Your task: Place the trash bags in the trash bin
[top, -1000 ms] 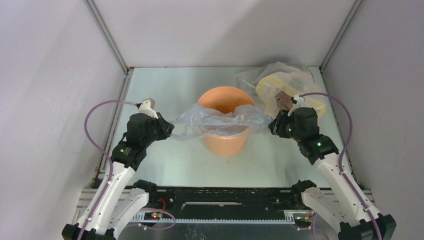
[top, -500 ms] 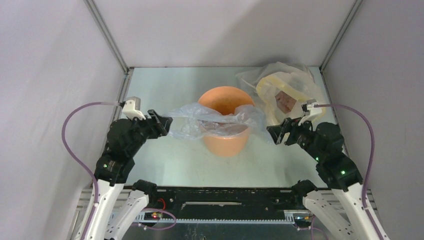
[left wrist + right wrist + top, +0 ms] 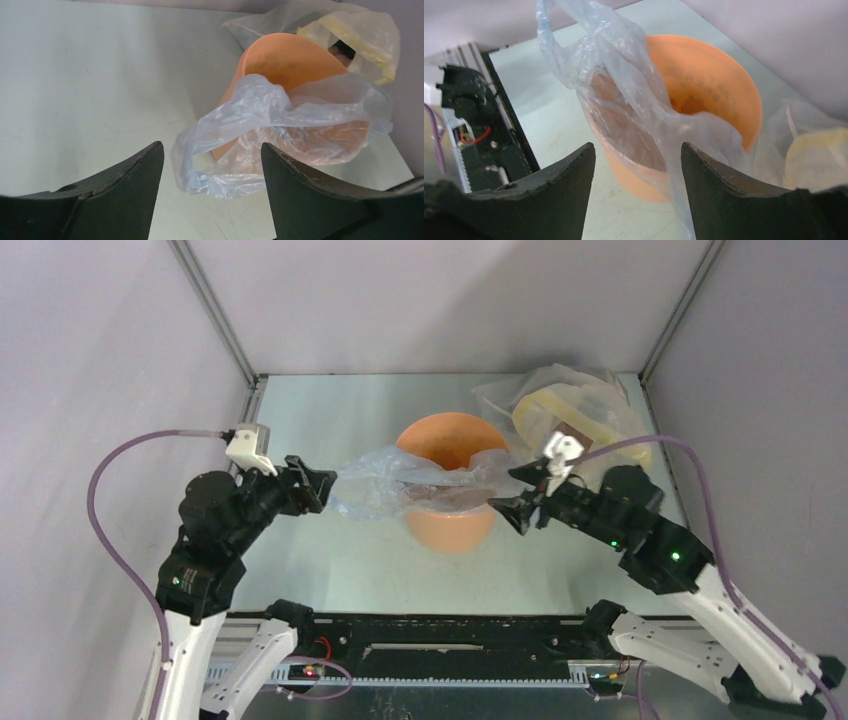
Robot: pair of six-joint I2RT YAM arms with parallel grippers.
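Since a second ago both arms have pulled back from the bag, and both tools have let go of the ends they were pinching. The left tool (image 3: pixel 320 485) is now released, its two dark fingers (image 3: pixel 120 192) standing well apart. It hovers just to the left of the thin, wrinkly, pale blue-grey plastic film bag (image 3: pixel 395 485), and nothing is between its fingers. The right tool (image 3: pixel 505 490) is released too. It has swung toward the near right side of the round orange plastic bucket (image 3: pixel 450 532). In the right wrist view a strip of the film hangs down close to one finger (image 3: pixel 724 200); I cannot tell if they touch.

The bag, stretched tight before, is now slack. It lies draped across the near rim of the bucket, partly sunk inside, and its left end hangs outside over the pale counter (image 3: pixel 330 410). Behind the bucket, to the right, sits the bulky clear-and-yellow plastic bundle (image 3: pixel 575 415).
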